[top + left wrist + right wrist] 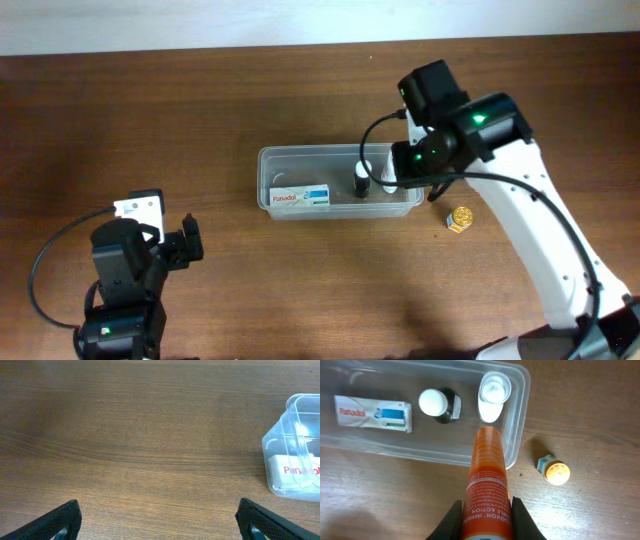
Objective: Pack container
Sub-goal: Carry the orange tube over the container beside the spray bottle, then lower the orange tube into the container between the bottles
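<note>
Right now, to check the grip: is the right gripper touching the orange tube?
Touching. The right wrist view shows the right gripper shut on the orange tube, a finger pressed against each side, no gap.

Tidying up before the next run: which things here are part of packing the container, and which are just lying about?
In the job: container, Panadol box, dark bottle and white bottle inside it, orange tube in the right gripper.
Lying about: gold-capped jar on the table beside the container, perhaps next.
</note>
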